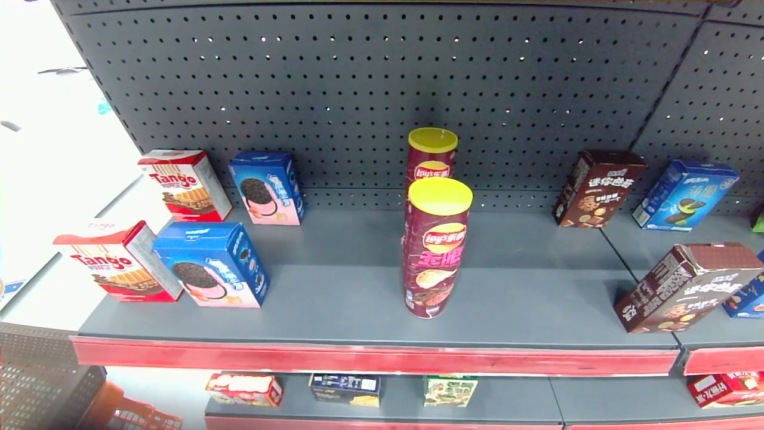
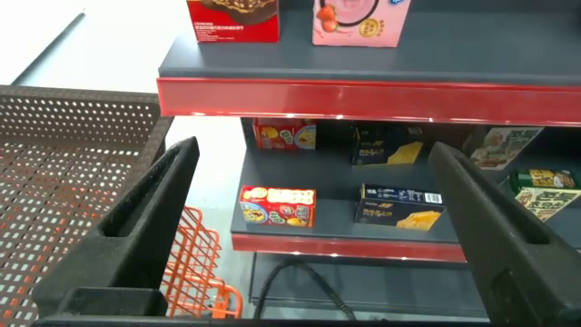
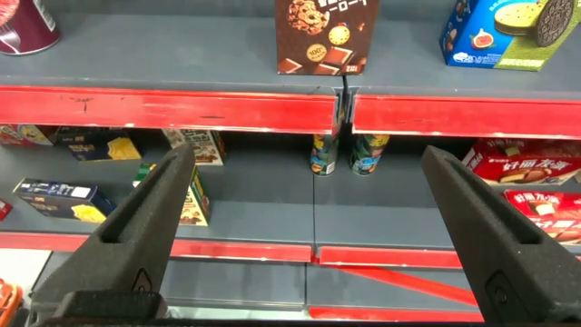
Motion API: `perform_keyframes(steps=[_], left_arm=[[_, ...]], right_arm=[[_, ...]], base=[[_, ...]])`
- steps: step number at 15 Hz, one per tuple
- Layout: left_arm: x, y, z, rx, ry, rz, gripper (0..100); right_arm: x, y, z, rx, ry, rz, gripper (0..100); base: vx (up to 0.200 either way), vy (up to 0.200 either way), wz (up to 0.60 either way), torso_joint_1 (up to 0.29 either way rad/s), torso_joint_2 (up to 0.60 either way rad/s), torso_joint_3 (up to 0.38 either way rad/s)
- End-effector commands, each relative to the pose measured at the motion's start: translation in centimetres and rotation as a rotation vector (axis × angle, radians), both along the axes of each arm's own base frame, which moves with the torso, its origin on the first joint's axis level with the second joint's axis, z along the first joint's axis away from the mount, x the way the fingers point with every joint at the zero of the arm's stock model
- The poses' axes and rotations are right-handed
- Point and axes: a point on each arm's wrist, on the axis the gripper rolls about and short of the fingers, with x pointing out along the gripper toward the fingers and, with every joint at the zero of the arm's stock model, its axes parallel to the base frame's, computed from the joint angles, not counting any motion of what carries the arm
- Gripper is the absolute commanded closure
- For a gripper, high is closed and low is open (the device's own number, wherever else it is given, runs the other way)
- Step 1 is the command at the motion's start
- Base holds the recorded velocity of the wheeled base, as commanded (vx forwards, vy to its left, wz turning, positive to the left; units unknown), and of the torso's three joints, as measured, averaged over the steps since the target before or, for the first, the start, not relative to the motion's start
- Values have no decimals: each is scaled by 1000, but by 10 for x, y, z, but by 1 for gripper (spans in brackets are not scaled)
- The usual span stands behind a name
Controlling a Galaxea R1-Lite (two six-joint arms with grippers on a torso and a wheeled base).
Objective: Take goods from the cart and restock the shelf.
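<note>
Left hand [image 2: 313, 154] and right hand [image 3: 309, 156] are hanging released, empty.
We are judging restocking unfinished: grey metal shelf [image 1: 334, 298] showing wide gaps.

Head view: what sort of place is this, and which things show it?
Probably a shop aisle: a pegboard-backed shelf with a red price strip, boxed biscuits facing outward, two crisp tubes.

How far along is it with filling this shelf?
Looks partly done: the shelf already carries snack boxes and two chip cans in the middle. Nothing is in hand: the left gripper and right gripper are both open and empty. Left to do: bare stretches beside the cans, with the orange cart nearby, contents unseen.
</note>
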Motion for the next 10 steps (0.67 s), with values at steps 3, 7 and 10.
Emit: perform_keyframes(steps=[3,7,10], left_arm=[[0,0,0,0,1,0,0],[0,0,0,0,1,0,0],[0,0,0,0,1,0,0]], right_arm=[[0,0,0,-1,-2,1,0],[0,0,0,-1,-2,1,0],[0,0,0,-1,-2,1,0]], base=[[0,0,0,0,0,0],[0,0,0,0,0,0],[0,0,0,0,0,0]])
